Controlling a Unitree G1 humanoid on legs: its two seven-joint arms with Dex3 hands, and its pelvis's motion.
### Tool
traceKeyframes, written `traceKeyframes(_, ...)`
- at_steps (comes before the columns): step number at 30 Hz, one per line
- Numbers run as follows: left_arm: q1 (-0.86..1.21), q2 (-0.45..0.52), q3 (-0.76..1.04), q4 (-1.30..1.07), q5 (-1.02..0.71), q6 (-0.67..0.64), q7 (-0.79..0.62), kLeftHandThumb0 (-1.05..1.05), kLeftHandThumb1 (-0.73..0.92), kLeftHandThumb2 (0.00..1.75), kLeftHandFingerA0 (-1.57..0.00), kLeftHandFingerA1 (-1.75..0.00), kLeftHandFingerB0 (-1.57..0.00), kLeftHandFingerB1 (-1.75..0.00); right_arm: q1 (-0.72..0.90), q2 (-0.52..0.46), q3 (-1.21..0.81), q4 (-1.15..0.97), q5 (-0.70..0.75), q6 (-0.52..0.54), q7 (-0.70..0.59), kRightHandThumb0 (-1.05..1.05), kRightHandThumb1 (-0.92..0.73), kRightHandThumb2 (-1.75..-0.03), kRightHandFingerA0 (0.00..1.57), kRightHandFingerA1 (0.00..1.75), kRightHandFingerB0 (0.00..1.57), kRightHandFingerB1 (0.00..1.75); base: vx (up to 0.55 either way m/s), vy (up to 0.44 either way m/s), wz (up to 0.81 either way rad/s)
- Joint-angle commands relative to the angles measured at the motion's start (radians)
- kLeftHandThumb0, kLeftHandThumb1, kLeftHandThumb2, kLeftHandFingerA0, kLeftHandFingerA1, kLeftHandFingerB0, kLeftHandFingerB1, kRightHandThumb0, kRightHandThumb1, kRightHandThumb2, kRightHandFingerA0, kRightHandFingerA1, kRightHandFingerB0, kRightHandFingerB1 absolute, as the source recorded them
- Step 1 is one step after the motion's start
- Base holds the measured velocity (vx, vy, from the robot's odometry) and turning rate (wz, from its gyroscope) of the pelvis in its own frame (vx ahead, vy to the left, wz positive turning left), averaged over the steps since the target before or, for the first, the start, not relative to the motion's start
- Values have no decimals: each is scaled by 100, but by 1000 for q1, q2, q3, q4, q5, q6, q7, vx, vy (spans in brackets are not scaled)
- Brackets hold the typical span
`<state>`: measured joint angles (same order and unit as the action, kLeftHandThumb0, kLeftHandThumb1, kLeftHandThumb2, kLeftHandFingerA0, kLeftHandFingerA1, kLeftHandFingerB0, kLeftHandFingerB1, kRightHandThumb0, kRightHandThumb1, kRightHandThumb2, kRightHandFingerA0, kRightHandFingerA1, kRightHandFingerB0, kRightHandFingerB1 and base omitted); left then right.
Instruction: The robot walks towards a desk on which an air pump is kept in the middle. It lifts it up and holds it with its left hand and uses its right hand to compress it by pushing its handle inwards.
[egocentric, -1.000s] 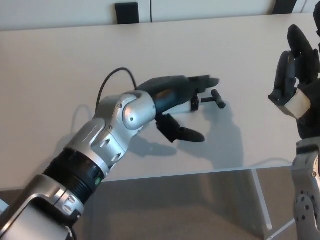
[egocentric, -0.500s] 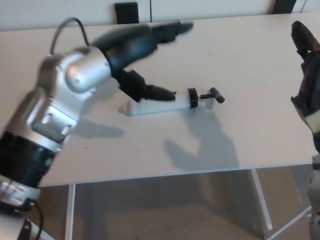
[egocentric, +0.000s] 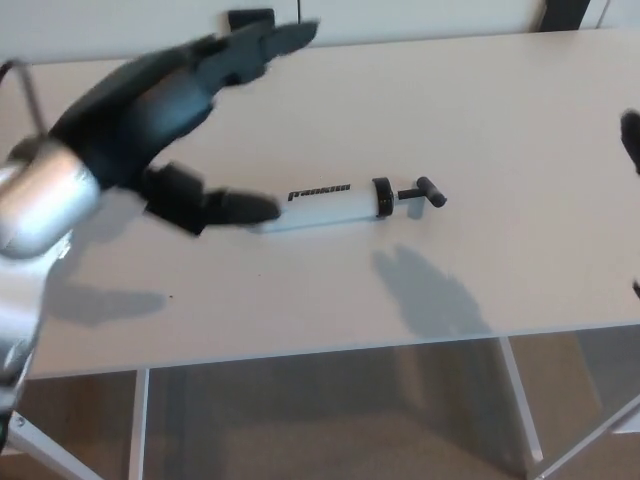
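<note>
The air pump (egocentric: 335, 205), a white tube with a black collar and a black T-handle at its right end, lies flat near the middle of the pale desk (egocentric: 500, 130). My left hand (egocentric: 170, 115) is raised above the desk's left part, open, fingers spread and pointing toward the far edge, its thumb hanging just over the pump's left end. It holds nothing. Of my right hand (egocentric: 633, 140) only a dark sliver shows at the right border.
A black block (egocentric: 248, 18) sits at the desk's far edge beside my left fingertips. The desk's front edge runs across the lower picture, with white legs (egocentric: 525, 400) and brown floor beneath it.
My left hand has lifted off the pump and swung up and to the left, uncovering the white tube. My right hand has drawn almost out of view on the right.
</note>
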<state>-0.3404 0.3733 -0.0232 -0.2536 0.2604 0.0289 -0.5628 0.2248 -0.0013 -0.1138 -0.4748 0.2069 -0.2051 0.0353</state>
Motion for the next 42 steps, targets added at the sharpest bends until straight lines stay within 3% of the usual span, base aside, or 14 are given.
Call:
traceKeyframes(1,906,-115,871,-477,-964,-211,-255,-38,47,69,-3,-18,-5,-23,525,-114,-334,-252,355,-337,334,-80,-88,-67,22,33,15,27,0,0,0)
traceKeyframes(5,996,-113,1022,-330,-1094,-115,-370,-30,50,57,-3,-22,-9,-26,557,-112,-441,-187,437,-342,357,-80,-86,-67,22,31,15,27,0,0,0)
traceKeyframes(6,997,-69,1092,-233,-1149,-34,-486,-22,41,90,-2,-51,0,-46,575,-110,-475,-163,460,-341,367,-82,-88,-67,23,31,16,26,0,0,0)
traceKeyframes(7,998,-36,1138,-167,-1188,19,-566,-22,41,90,-2,-51,0,-46,589,-108,-497,-147,474,-341,375,-82,-88,-67,23,31,16,26,0,0,0)
traceKeyframes(8,997,-2,1176,-107,-1214,61,-637,-39,38,61,-7,-36,-22,-37,602,-105,-513,-130,483,-351,387,-81,-88,-68,24,31,15,26,0,0,0)
traceKeyframes(12,1010,105,1259,79,-1273,243,-849,-41,38,60,-17,-38,-33,-37,645,-89,-532,-85,530,-374,452,-80,-87,-67,24,32,14,27,0,0,0)
traceKeyframes(27,1248,224,927,433,-1221,33,-1052,-44,42,69,-38,-53,-48,-48,733,-61,-521,274,462,-321,581,-82,-88,-67,26,35,17,28,0,0,0)
traceKeyframes(32,1146,261,847,737,-1038,-6,-1052,-45,46,54,-43,-48,-51,-38,692,-87,-536,420,546,-37,600,-81,-69,-97,16,45,11,40,0,0,0)
traceKeyframes(33,1121,265,840,799,-995,-3,-1052,-44,45,54,-51,-49,-55,-40,675,-99,-550,459,593,63,598,-82,-82,-66,24,32,17,27,0,0,0)
traceKeyframes(37,1054,283,831,960,-906,48,-1052,-40,42,52,-50,-51,-60,-41,619,-129,-595,559,696,253,582,-82,-86,-66,26,34,17,27,0,0,0)
traceKeyframes(38,1004,283,838,1054,-840,78,-1052,-34,46,53,-48,-48,-58,-40,576,-148,-629,636,742,326,576,-38,-43,-105,1,49,0,48,0,0,0)
traceKeyframes(40,950,285,841,1162,-772,100,-1052,-34,46,53,-48,-48,-58,-40,529,-170,-667,727,790,403,575,-38,-43,-105,1,49,0,48,0,0,0)
traceKeyframes(41,931,271,842,1192,-757,115,-1026,-37,49,55,-46,-49,-44,-36,493,-190,-690,798,808,439,590,-89,-78,-74,15,37,8,22,0,0,0)
traceKeyframes(42,923,261,841,1205,-756,122,-1009,-37,49,55,-46,-49,-44,-36,472,-203,-703,841,814,458,603,-89,-78,-74,15,37,8,22,0,0,0)
